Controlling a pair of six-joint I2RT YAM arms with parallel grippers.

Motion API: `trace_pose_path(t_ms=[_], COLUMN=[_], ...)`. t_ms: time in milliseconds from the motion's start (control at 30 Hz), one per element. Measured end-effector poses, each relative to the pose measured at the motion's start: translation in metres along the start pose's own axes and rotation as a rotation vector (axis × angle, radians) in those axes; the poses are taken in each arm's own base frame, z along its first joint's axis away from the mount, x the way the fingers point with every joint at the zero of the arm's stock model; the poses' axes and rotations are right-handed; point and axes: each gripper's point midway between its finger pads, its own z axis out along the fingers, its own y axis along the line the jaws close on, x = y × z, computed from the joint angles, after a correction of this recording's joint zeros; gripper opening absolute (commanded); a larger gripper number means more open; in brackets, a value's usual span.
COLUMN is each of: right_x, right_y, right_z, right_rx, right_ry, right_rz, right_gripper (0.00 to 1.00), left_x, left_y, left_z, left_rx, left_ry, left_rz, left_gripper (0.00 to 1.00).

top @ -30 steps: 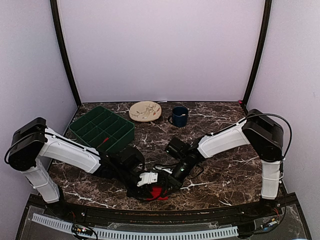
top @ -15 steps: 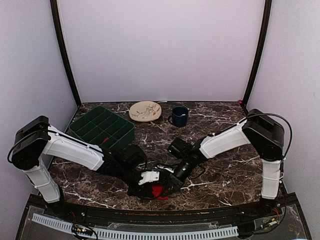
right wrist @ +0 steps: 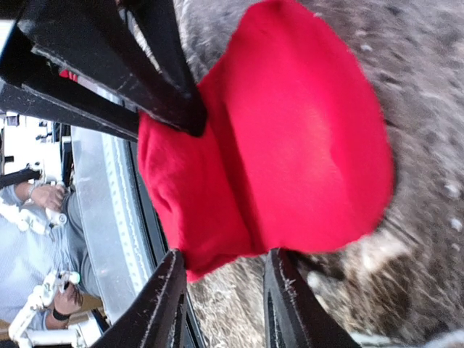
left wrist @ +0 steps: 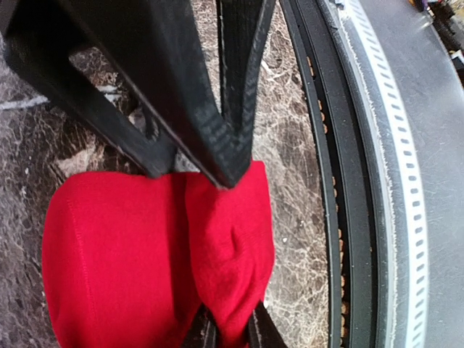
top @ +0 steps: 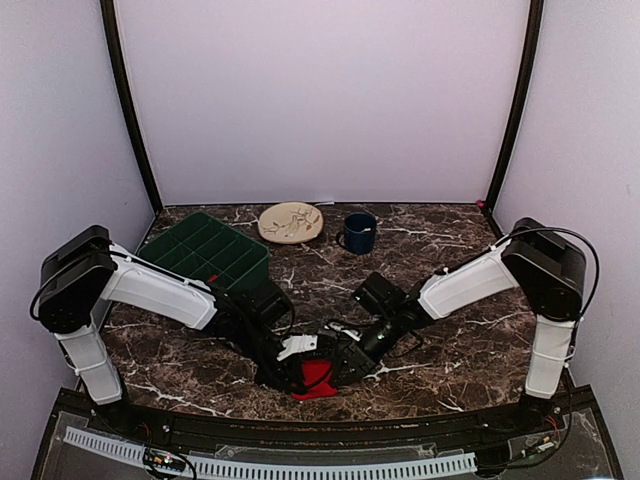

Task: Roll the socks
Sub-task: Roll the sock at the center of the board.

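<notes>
Top view: socks (top: 318,379) at surface (top: 450,340) near edge. Wrist views alone show left pincer (left wrist: 230,330) clamped on socks, right pincer (right wrist: 226,264) apart.

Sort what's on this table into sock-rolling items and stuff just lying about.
For the job: red socks, bunched at the near edge; left gripper, pinching them; right gripper, open at the bundle.
Lying about: green compartment tray; patterned plate; dark blue mug.
</notes>
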Motion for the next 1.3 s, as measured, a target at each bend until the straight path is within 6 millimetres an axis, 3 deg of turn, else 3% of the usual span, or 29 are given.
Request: trace_pose_path(t_ms=[333,733,1133,1300], right_x=[-0.004,-0.003,0.009,0.012], right_y=[-0.013,-0.04,0.007,0.017], right_z=[-0.015,-0.051,-0.036,-0.033], right_rx=[0.122,0.447,0.6,0.613], right_ry=[-0.09,-0.224,-0.218,-0.211], right_rz=[-0.003,-0.066,-0.387,-0.462], right_gripper=[0.36,0.36,0.43,0.46], left_x=[0.006,0.004,0.005,0.005], left_y=[-0.003,-0.002,-0.007,-0.007], left_z=[-0.004,-0.002,0.0,0.0], left_rx=[0.109,0.214,0.276,0.288], left_ry=[-0.002,0.005,0.005,0.005], left_rz=[-0.105,-0.198,-0.239,-0.248], left_gripper=[0.13,0.13,0.13,0.13])
